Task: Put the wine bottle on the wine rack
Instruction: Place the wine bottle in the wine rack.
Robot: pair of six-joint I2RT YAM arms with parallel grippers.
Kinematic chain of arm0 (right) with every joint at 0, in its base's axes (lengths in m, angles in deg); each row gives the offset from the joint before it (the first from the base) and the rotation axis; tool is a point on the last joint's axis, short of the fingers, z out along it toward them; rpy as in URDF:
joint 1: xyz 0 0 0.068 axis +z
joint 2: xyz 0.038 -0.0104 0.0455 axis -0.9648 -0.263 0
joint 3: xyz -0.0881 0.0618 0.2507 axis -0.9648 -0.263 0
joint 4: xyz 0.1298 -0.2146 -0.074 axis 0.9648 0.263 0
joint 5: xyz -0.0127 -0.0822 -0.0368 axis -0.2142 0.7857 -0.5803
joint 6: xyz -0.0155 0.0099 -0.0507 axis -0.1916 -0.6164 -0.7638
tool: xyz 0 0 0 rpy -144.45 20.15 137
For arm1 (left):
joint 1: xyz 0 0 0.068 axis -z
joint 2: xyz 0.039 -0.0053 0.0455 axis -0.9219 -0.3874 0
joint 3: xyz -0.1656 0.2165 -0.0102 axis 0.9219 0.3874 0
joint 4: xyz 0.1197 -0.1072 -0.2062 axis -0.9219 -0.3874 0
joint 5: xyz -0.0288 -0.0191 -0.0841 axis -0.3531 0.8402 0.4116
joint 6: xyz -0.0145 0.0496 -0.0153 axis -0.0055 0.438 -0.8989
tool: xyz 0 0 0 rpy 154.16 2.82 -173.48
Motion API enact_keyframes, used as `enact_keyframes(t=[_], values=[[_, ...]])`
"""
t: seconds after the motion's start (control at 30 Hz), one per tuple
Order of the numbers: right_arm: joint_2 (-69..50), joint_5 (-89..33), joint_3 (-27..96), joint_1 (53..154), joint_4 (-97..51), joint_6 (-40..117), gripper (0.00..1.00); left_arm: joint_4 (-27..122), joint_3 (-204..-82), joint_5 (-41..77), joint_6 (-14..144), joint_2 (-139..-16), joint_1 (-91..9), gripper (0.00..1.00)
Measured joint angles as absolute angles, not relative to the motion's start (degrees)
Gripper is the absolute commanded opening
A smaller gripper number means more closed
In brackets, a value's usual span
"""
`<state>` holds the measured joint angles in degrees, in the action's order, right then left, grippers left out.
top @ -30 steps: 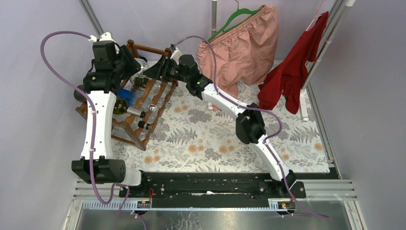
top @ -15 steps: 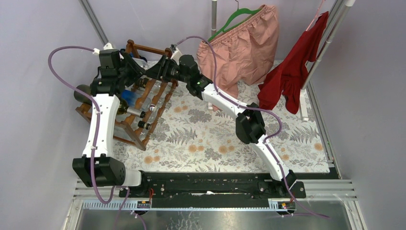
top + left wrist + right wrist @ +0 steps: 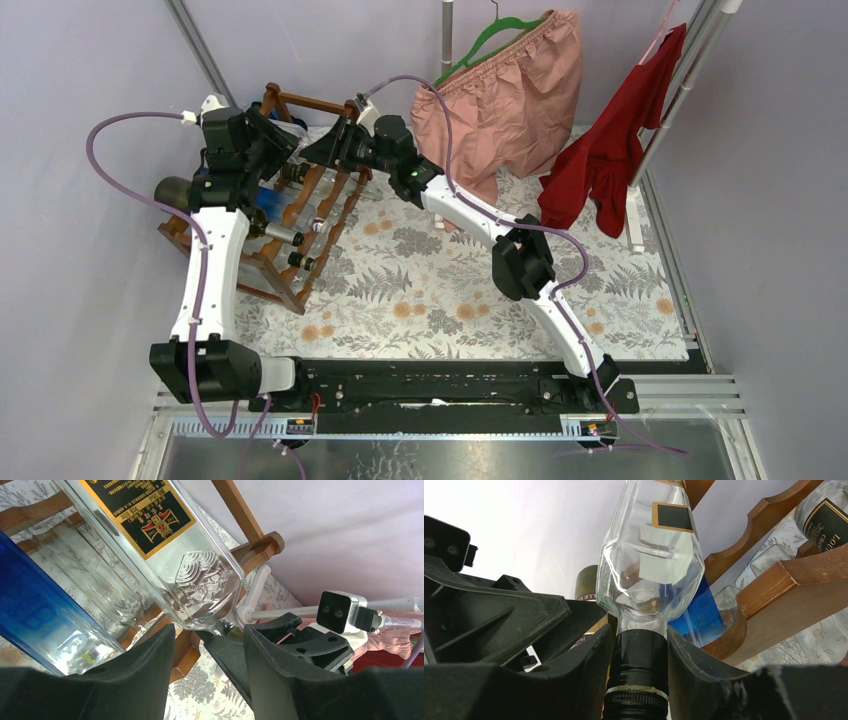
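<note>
The clear wine bottle (image 3: pixel 649 555), with a black-and-gold label (image 3: pixel 145 515) and a black capped neck (image 3: pixel 637 655), lies at the top of the reddish-brown wine rack (image 3: pixel 335 205). My right gripper (image 3: pixel 637 677) is shut on the neck; in the top view it (image 3: pixel 325 150) sits at the rack's far right end. My left gripper (image 3: pixel 207 647) is open just below the bottle's shoulder, not touching it, and shows at the rack's far left (image 3: pixel 262 150). The rack's scalloped rail (image 3: pixel 774 595) passes right of the bottle.
The rack also holds a blue bottle (image 3: pixel 35 615), a dark olive bottle (image 3: pixel 586 582) and other bottles (image 3: pixel 275 236). A pink skirt on a green hanger (image 3: pixel 510 90) and a red garment (image 3: pixel 610 150) hang at the back. A floral cloth (image 3: pixel 450 290) covers the table.
My left arm's wrist has shifted a little toward the rack and its cable loop has swung. The right arm and the bottle have stayed nearly still.
</note>
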<state>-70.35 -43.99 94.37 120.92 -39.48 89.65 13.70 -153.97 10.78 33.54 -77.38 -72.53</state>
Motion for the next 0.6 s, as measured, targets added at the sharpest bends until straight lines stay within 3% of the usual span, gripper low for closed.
enact_keyframes(t=[0.6], values=[[-70.4,-44.0,94.0,120.9,-39.5,89.7,0.49,14.1,-152.6,10.8,32.0,-80.2,-72.5,0.59]])
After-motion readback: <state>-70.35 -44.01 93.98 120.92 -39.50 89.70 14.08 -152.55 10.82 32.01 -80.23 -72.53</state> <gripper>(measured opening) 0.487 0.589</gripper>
